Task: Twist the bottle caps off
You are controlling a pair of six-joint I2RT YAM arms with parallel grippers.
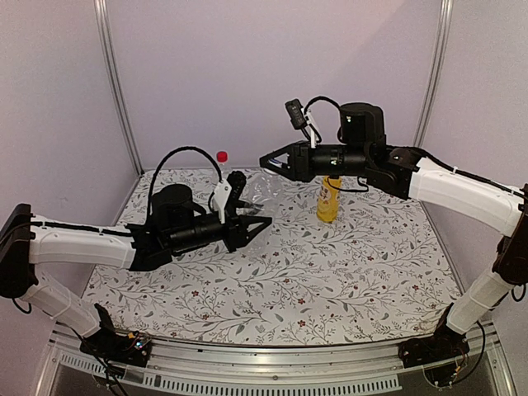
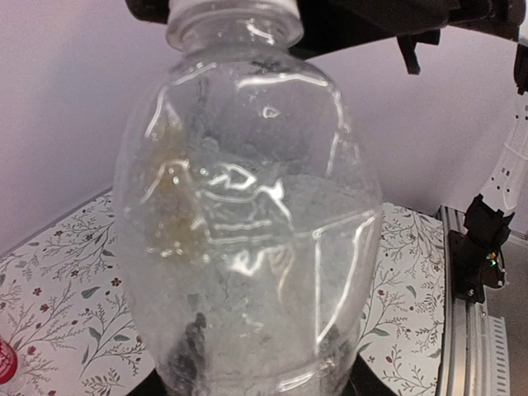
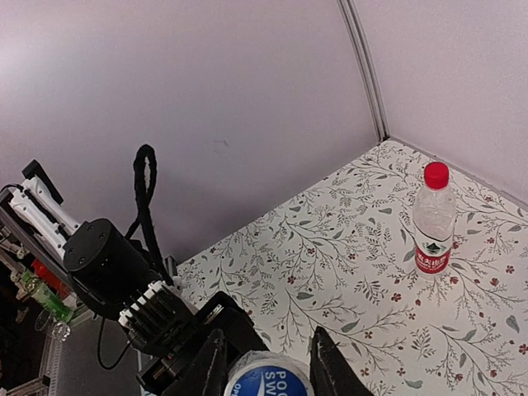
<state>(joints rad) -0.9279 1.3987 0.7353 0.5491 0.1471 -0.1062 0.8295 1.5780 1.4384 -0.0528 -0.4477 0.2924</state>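
The left claw (image 1: 254, 221) gripped the clear bottle (image 2: 247, 247) around its lower body, holding it off the surface (image 1: 330, 272) with the neck pointing away towards the other arm. The right claw (image 1: 268, 162) had its fingers (image 3: 328, 363) pinched on the blue cap (image 3: 268, 381) at that neck. The step in hand looked like unscrewing this cap, which appeared not yet off. The next move probably called for turning the right wrist while the left grip stayed firm but did not crush the thin wall. The yellow bottle (image 1: 328, 200) stood just under the right arm, behind its claw. A red-capped bottle (image 3: 431, 219) stood well ahead of the right claw, untouched. White letters on the cap read "POC" and "SW", with the rest cut off. The print on the red-and-white label was too small to read.
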